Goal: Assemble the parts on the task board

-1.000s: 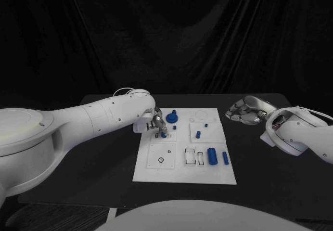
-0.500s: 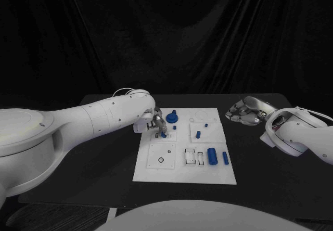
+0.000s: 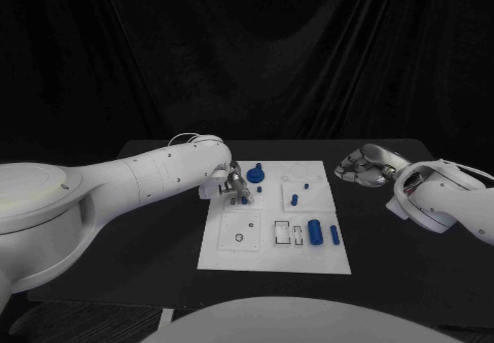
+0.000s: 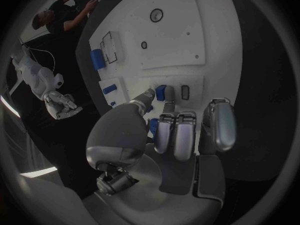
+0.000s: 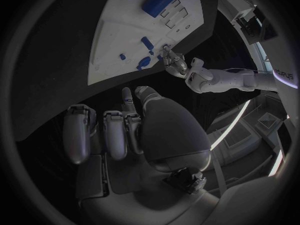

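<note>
On the near half of the task board [image 3: 273, 261] a thick blue cylinder [image 3: 315, 232] and a thinner blue pin [image 3: 335, 234] lie side by side next to two rectangular slots, with a round hole in the square plate to their left. Farther back, the left hand [image 3: 235, 187] hangs over the board's left edge, its thumb and one finger letting go of a small blue peg [image 4: 161, 92] just beside a narrow slot, the other fingers curled. Judged from this, the peg is already seated; the hand should let go and move away. Beyond it stand a blue knob [image 3: 255, 172] and two small pegs. The right hand [image 3: 360, 170] hovers off the board over the table [image 3: 154, 236], fingers curled, holding nothing.
</note>
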Robot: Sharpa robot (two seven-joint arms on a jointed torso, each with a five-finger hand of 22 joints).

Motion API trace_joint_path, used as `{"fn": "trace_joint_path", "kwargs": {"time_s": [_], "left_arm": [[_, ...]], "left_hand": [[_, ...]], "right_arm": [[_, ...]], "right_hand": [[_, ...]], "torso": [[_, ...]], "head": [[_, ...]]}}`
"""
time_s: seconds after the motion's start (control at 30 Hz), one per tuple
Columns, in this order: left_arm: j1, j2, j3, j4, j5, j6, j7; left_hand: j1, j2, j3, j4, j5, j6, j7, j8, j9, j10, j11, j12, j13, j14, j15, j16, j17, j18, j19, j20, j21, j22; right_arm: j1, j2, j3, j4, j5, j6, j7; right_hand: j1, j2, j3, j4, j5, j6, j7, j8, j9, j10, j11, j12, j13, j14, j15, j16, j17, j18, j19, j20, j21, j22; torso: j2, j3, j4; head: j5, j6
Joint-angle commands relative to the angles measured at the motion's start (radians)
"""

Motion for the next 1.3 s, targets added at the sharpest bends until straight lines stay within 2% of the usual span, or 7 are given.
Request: {"fn": "trace_joint_path", "kwargs": {"time_s": [0.03, 0.47, 0.7, 0.77, 0.93, 1.13, 1.3], "left_arm": [[-0.003, 0.001, 0.0, 0.004, 0.007, 0.008, -0.002], [-0.004, -0.011, 0.0, 0.018, -0.02, 0.005, -0.01], [0.011, -0.061, 0.001, 0.092, -0.047, -0.014, -0.018], [0.026, -0.076, 0.001, 0.116, -0.049, -0.024, -0.019], [0.077, -0.116, 0.001, 0.17, -0.052, -0.051, -0.018], [0.136, -0.164, 0.001, 0.221, -0.053, -0.082, -0.009], [0.163, -0.194, 0.001, 0.236, -0.053, -0.109, 0.013]], "left_hand": [[-0.011, -0.003, -0.007, 0.0, -0.004, -0.002, 0.009, -0.006, -0.001, 0.106, 0.006, 0.003, 0.263, 0.104, 0.009, 0.003, 0.263, 0.01, -0.006, 0.004, -0.007, 0.179], [-0.093, -0.021, -0.125, 0.075, -0.018, -0.005, 0.015, -0.019, 0.002, 0.106, 0.012, 0.003, 0.263, 0.104, 0.014, 0.003, 0.263, 0.011, -0.008, 0.009, -0.009, 0.178], [-0.106, -0.024, -0.179, 0.11, -0.017, 0.001, 0.009, -0.003, 0.023, 0.106, 0.007, 0.003, 0.263, 0.104, 0.009, 0.003, 0.263, 0.007, 0.006, 0.005, 0.009, 0.184], [-0.084, -0.019, -0.217, 0.128, -0.015, 0.017, -0.005, 0.074, 0.105, 0.106, -0.009, 0.003, 0.263, 0.104, -0.001, 0.003, 0.263, 0.006, 0.015, -0.006, 0.018, 0.186], [-0.058, -0.007, -0.271, 0.159, -0.017, -0.024, -0.017, 0.182, 0.246, 0.106, -0.018, 0.003, 0.263, 0.104, -0.013, 0.003, 0.263, 0.003, 0.02, -0.014, 0.022, 0.187], [-0.041, -0.002, -0.296, 0.171, -0.017, -0.044, -0.02, 0.213, 0.291, 0.106, -0.02, 0.003, 0.263, 0.104, -0.015, 0.003, 0.263, 0.003, 0.023, -0.018, 0.025, 0.188], [-0.037, -0.001, -0.299, 0.172, -0.017, -0.046, -0.021, 0.217, 0.296, 0.106, -0.02, 0.003, 0.263, 0.104, -0.015, 0.003, 0.263, 0.002, 0.024, -0.018, 0.027, 0.189]], "right_arm": [[-0.003, 0.001, 0.001, -0.001, -0.001, 0.008, -0.011], [-0.004, -0.002, 0.001, 0.0, -0.001, 0.009, -0.01], [-0.003, -0.014, 0.001, 0.006, 0.0, -0.013, 0.007], [-0.003, -0.018, 0.001, 0.009, 0.0, -0.034, 0.026], [0.001, -0.023, 0.001, 0.017, 0.001, -0.095, 0.083], [0.006, -0.021, 0.001, 0.02, 0.007, -0.12, 0.116], [0.007, -0.015, 0.001, 0.016, 0.016, -0.11, 0.119]], "right_hand": [[0.007, -0.001, 0.005, 0.0, 0.003, 0.007, -0.001, 0.003, 0.001, 0.106, 0.0, 0.004, 0.264, 0.085, -0.001, -0.004, 0.169, 0.015, 0.034, -0.001, -0.007, 0.21], [0.006, -0.002, 0.006, 0.0, 0.003, 0.006, -0.001, 0.003, 0.001, 0.106, 0.0, 0.004, 0.264, 0.085, -0.001, -0.003, 0.169, 0.015, 0.033, -0.001, -0.008, 0.21], [0.002, -0.008, 0.003, 0.001, 0.002, 0.005, 0.0, 0.003, 0.001, 0.106, 0.001, 0.004, 0.264, 0.086, -0.001, -0.003, 0.17, 0.015, 0.034, -0.001, -0.007, 0.21], [0.0, -0.009, 0.002, 0.002, 0.002, 0.006, 0.0, 0.003, 0.002, 0.106, 0.001, 0.004, 0.264, 0.087, -0.001, -0.001, 0.174, 0.015, 0.035, -0.001, -0.006, 0.211], [-0.004, -0.016, 0.001, 0.003, 0.009, 0.015, -0.003, 0.008, 0.004, 0.106, -0.001, 0.004, 0.264, 0.089, -0.002, 0.004, 0.183, 0.011, 0.042, -0.001, 0.009, 0.217], [-0.008, -0.02, 0.0, 0.006, 0.018, 0.017, -0.003, 0.009, 0.004, 0.106, -0.002, 0.004, 0.264, 0.089, -0.003, 0.005, 0.184, 0.01, 0.044, -0.002, 0.011, 0.217], [-0.009, -0.02, 0.001, 0.006, 0.02, 0.017, -0.004, 0.009, 0.004, 0.106, -0.002, 0.004, 0.264, 0.089, -0.003, 0.005, 0.184, 0.01, 0.044, -0.002, 0.012, 0.218]], "torso": [[0.0, 0.0, 0.0001], [0.0, -0.0001, -0.0002], [0.0, -0.0003, 0.0002], [0.0, -0.0004, 0.0001], [-0.001, -0.0003, -0.0004], [-0.001, -0.0005, -0.0003], [-0.001, -0.0001, 0.0003]], "head": [[0.0, 0.0], [0.007, 0.0], [0.012, 0.0], [0.018, 0.0], [0.02, 0.0], [0.016, 0.0], [0.012, 0.0]]}}
